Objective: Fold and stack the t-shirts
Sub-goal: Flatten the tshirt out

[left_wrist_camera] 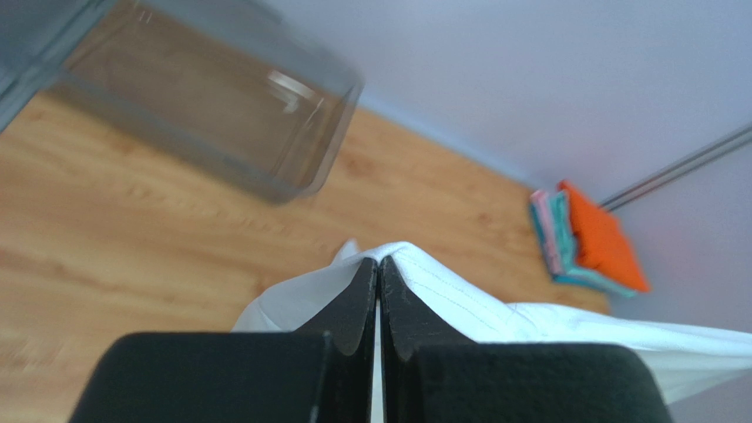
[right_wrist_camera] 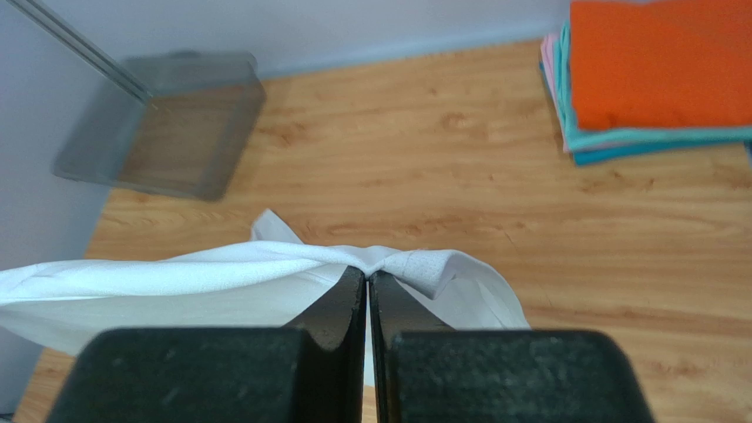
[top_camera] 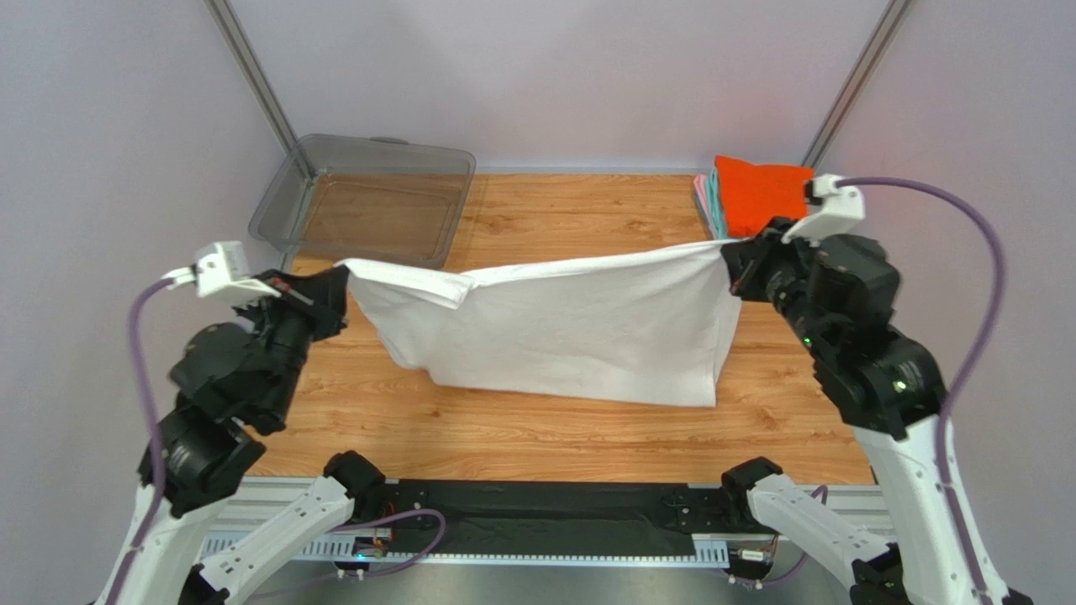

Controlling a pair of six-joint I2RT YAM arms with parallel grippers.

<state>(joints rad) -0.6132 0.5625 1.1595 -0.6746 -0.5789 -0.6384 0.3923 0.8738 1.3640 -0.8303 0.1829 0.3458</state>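
A plain white t-shirt [top_camera: 568, 322] hangs stretched in the air between my two grippers, its lower edge draping onto the wooden table [top_camera: 556, 429]. My left gripper [top_camera: 341, 280] is shut on its left corner; in the left wrist view [left_wrist_camera: 378, 263] the white cloth [left_wrist_camera: 459, 286] is pinched at the tips. My right gripper [top_camera: 733, 259] is shut on its right corner, also seen in the right wrist view [right_wrist_camera: 367, 275] with cloth [right_wrist_camera: 176, 278] bunched at the tips. A stack of folded shirts, orange [top_camera: 758, 192] on top of teal and pink, lies at the back right.
A clear grey plastic bin [top_camera: 366, 202] stands empty at the back left of the table. The folded stack also shows in the left wrist view [left_wrist_camera: 587, 242] and the right wrist view [right_wrist_camera: 653, 66]. Pale walls and metal frame posts close in the back.
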